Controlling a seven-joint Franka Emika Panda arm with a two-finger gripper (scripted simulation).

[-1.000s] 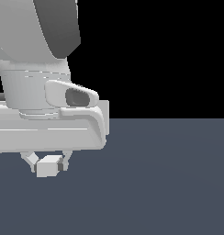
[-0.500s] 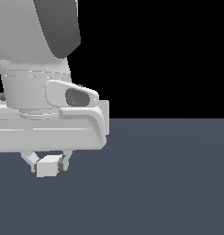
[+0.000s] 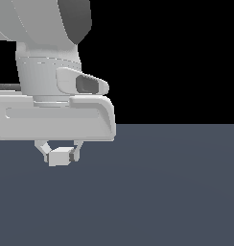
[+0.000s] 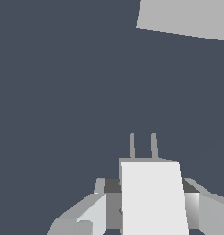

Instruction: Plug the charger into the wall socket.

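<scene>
My claw [image 3: 61,153] is clamped on the charger [image 4: 153,197], carry step; next I line its prongs [image 4: 142,146] up with the wall socket [image 4: 185,18] ahead

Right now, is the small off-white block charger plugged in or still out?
Out: the charger sits in the gripper, prongs bare, apart from the off-white panel.

The charger [image 3: 59,157], a small off-white block, hangs above the dark surface [image 3: 167,192], with two thin prongs [image 4: 142,146] sticking out of one end. The wall socket [image 4: 182,18], a pale flat panel, lies well apart from the charger, beyond the prongs.
</scene>
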